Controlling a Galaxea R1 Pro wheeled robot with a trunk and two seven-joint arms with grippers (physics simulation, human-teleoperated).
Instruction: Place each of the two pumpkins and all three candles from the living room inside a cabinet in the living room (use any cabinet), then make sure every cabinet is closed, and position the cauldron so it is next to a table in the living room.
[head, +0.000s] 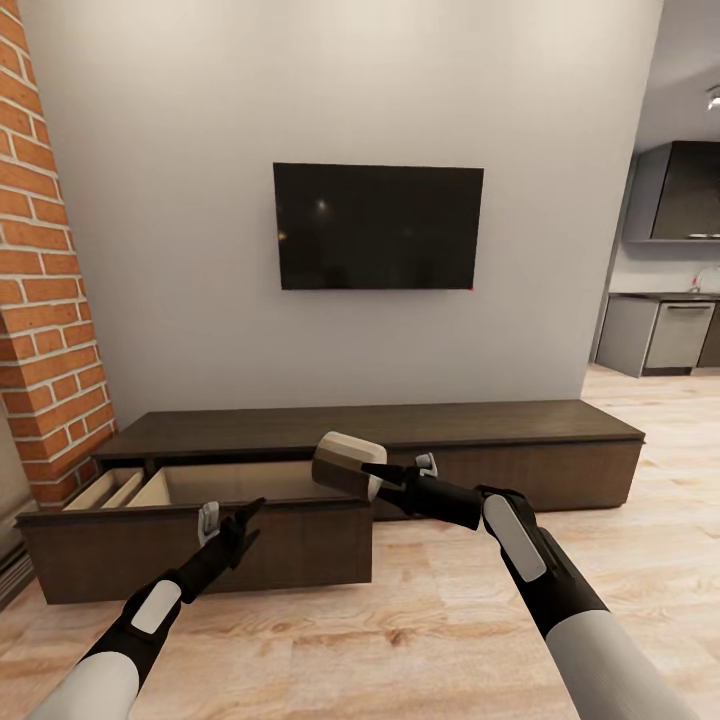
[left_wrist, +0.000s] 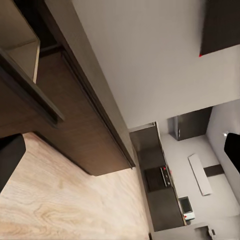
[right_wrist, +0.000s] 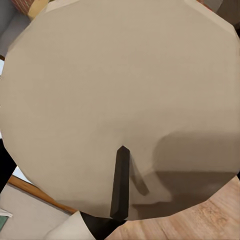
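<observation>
The right gripper (head: 385, 482) clasped a candle (head: 345, 463) (pale top towards the camera) above the right front corner of the cabinet's (head: 520, 430) pulled-out left drawer (head: 200, 545). The left gripper (head: 245, 520) hovered at the drawer's front edge, apparently empty; its jaw state was unclear

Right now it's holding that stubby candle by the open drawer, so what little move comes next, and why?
Probably ease the right gripper leftward and lower the candle into the open drawer: the candle hangs at the drawer's right edge, not yet over its pale inside.
</observation>
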